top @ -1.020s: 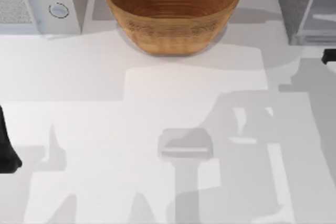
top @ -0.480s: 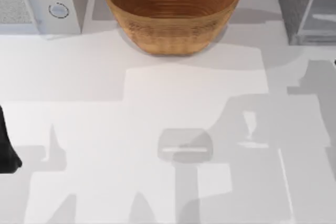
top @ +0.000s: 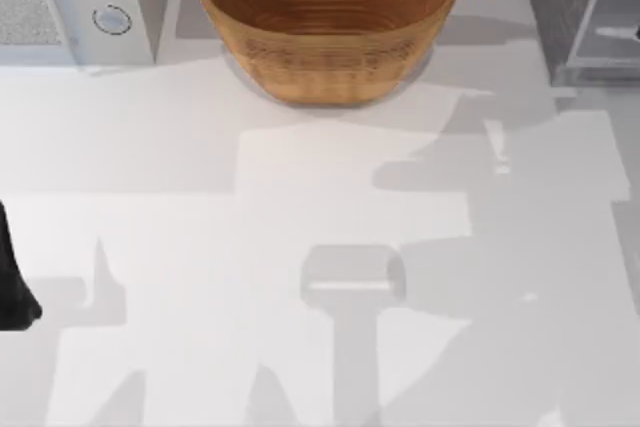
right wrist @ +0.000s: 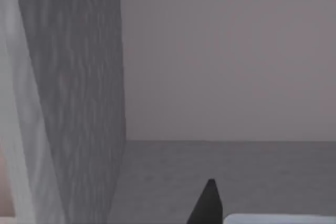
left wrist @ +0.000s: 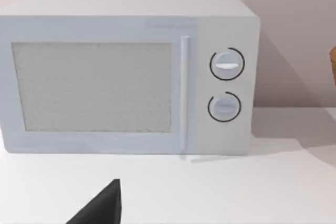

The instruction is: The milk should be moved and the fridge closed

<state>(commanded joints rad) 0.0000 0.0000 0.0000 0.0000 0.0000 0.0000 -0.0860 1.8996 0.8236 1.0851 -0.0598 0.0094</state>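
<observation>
The fridge (top: pixel 556 2) stands at the back right corner, with a dark speckled side and a pale glassy door panel (top: pixel 608 17). The right wrist view looks along its speckled wall (right wrist: pixel 79 103) into a plain grey inside. A dark tip of my right gripper (right wrist: pixel 208 205) pokes in low there. A dark bit of the right arm (top: pixel 636 35) shows at the table's right edge by the door panel. The milk is out of view. My left arm (top: pixel 14 277) is parked at the left edge, and its gripper's dark tip (left wrist: pixel 102 208) faces the white appliance.
A white appliance with two round knobs (top: pixel 75 2) stands at the back left, seen close in the left wrist view (left wrist: pixel 126 74). A big wicker bowl (top: pixel 328 22) sits at the back middle. The white tabletop (top: pixel 300 207) in front carries only arm shadows.
The dark bit of my right arm at the right edge has moved toward the back, up to the fridge. Its shadow slid back and right across the table. The left arm has not moved.
</observation>
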